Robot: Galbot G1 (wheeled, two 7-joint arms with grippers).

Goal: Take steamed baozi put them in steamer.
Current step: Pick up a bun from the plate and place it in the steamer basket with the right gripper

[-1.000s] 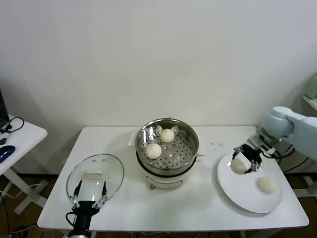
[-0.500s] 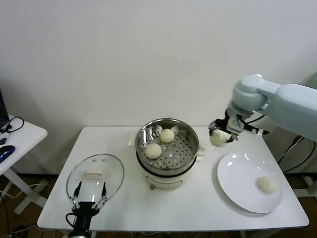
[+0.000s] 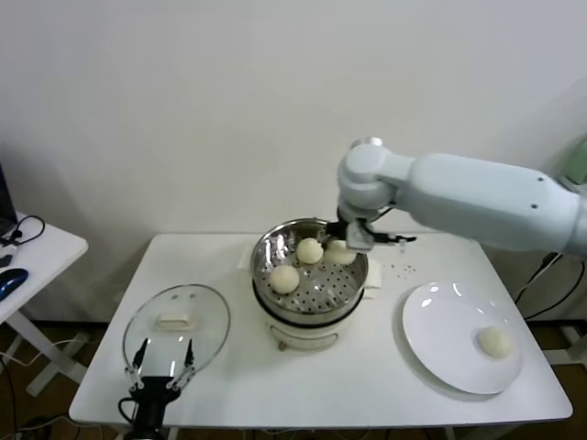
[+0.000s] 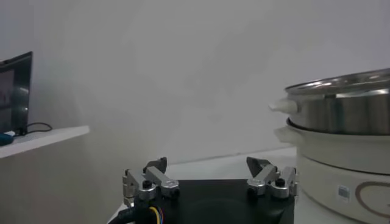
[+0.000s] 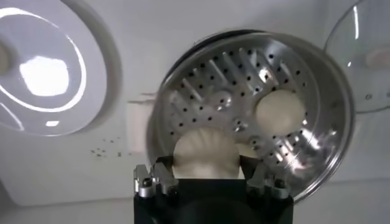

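Note:
The steel steamer [image 3: 323, 286] sits on its cream cooker base in the middle of the table. Two steamed baozi [image 3: 309, 249] [image 3: 284, 278] lie on its perforated floor. My right gripper [image 3: 343, 244] hangs over the basket's far right side, shut on a third baozi [image 3: 338, 256]. From the right wrist, that baozi [image 5: 205, 152] fills the space between the fingers of the right gripper [image 5: 205, 169], above the steamer [image 5: 244, 67], with another bun [image 5: 280, 112] beside it. A last baozi [image 3: 495, 342] stays on the white plate [image 3: 449, 330]. My left gripper [image 3: 163, 365] is parked open at the table's front left.
A round glass lid [image 3: 179, 316] lies flat on the table left of the cooker, just beyond the left gripper. A side table [image 3: 41, 252] with a mouse and cables stands at far left. The left wrist view shows the steamer [image 4: 341, 109] side-on beyond the open left gripper [image 4: 207, 167].
My right gripper lifted a baozi off the plate and carried it left, from above the plate's edge to over the steamer basket. The left arm has not moved.

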